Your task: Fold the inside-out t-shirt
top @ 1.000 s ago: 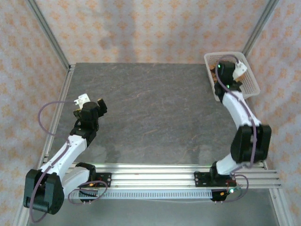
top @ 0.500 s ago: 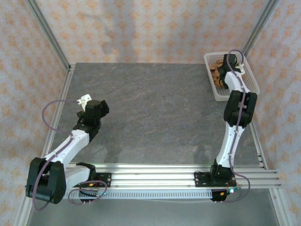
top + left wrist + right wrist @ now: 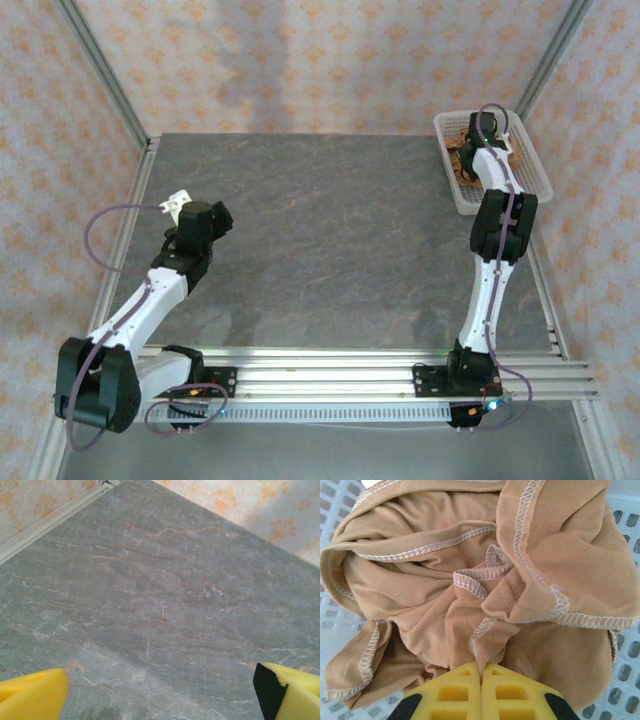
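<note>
The inside-out t-shirt (image 3: 470, 575) lies bunched in the white mesh basket (image 3: 537, 182) at the far right corner of the grey surface (image 3: 330, 240). The right fingers (image 3: 480, 676) reach down into it, pressed together on a fold of the tan cloth. The left fingers (image 3: 219, 214) hover over bare surface, spread wide apart.

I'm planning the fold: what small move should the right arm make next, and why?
Probably raise the right end effector: it is shut on a fold of the t-shirt, which lies bunched in the basket, and folding needs it on the table.
</note>
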`<state>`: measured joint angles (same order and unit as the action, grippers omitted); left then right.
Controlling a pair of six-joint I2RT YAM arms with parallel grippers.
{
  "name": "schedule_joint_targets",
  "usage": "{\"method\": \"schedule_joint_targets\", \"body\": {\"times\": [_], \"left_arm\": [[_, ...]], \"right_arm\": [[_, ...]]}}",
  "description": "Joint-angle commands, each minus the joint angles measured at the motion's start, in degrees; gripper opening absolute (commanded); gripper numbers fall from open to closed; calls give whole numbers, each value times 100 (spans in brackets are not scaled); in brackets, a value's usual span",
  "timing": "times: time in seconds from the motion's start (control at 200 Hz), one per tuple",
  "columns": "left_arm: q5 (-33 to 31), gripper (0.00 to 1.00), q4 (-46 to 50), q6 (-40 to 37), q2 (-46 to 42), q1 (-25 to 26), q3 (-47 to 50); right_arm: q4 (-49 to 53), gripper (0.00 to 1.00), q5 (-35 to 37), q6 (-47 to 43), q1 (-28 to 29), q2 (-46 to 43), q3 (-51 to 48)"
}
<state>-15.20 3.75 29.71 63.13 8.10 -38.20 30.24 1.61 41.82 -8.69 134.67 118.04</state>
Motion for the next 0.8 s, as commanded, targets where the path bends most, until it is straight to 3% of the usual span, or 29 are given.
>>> {"method": "schedule_joint_targets", "body": {"times": [0.0, 0.2, 0.325, 0.52, 0.661, 0.796], "left_arm": [[87, 96, 567, 364, -273, -41, -137], [510, 93, 1576, 167, -613, -37, -563], [1159, 91, 1598, 122, -945, -49, -607], [1530, 92, 1831, 122, -1486, -43, -683], [2075, 93, 1823, -42, -1769, -44, -655], [2223, 93, 1850, -86, -1957, -44, -662]], "right_arm": [[61, 0, -55, -108, -9, -941, -154], [-310, 0, -247, -166, 30, -2296, -876], [-709, 0, -543, -80, 99, -3020, -1307], [-1113, 0, -795, -69, 368, -3834, -1449], [-1505, 0, -804, -166, 700, -4351, -1468], [-1778, 0, -601, -464, 983, -4863, -1300]]}}
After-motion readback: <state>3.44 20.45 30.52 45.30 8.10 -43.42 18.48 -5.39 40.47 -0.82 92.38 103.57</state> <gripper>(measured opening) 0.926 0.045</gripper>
